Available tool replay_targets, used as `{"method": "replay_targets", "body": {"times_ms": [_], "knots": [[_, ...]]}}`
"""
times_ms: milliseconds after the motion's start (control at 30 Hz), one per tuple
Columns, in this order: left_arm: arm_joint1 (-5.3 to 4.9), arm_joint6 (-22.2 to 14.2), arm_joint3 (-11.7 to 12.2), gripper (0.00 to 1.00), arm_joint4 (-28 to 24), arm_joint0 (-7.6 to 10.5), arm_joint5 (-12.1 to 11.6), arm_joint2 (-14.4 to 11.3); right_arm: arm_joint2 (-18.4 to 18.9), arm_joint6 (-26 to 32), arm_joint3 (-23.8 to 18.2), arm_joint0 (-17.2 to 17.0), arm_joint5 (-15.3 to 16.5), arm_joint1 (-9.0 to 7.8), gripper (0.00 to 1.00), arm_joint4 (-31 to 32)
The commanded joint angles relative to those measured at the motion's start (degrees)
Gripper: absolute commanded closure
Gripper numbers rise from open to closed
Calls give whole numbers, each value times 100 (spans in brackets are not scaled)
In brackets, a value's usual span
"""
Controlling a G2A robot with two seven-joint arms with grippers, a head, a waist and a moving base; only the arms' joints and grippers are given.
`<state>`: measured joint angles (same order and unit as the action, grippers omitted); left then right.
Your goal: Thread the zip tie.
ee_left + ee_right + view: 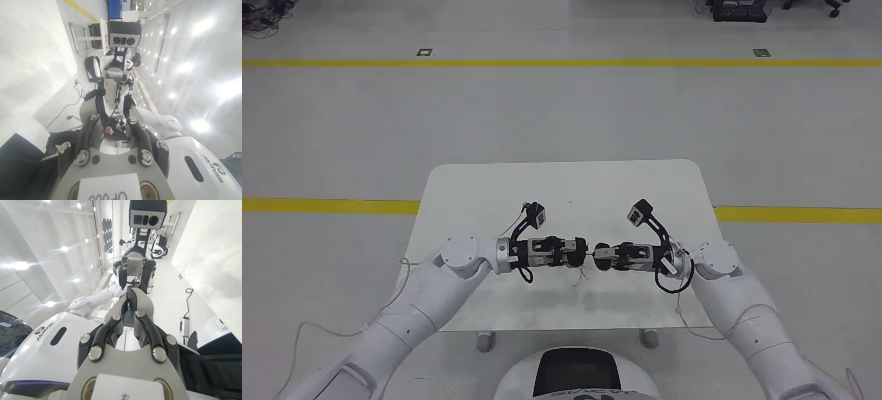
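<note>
Tabletop [542, 190] stretches beyond right claw [130, 291] pinching zip tie [111, 115], facing spread left claw [580, 251] midway between side edges.

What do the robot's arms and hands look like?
The left arm and right arm are smooth, rounded and white, with black cables looping by the wrists. The left gripper and right gripper are grey metal with black curved links, silver bolts and white stickers.

Over the table's [462, 190] near middle, the left gripper [581, 252] and right gripper [598, 256] meet tip to tip; the zip tie [112, 112] hangs where they meet.
</note>
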<state>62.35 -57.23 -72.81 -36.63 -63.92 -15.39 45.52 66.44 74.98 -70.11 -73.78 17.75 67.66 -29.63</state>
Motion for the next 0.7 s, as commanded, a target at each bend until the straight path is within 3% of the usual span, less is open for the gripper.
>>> {"method": "replay_targets", "body": {"times_ms": [0, 667], "knots": [[0, 6, -4, 82, 16, -7, 5, 1, -6, -30, -7, -3, -22, -7, 100, 15], [1, 45, -59, 83, 132, -14, 93, 10, -214, -330, 105, 133, -222, -41, 100, 266]]}}
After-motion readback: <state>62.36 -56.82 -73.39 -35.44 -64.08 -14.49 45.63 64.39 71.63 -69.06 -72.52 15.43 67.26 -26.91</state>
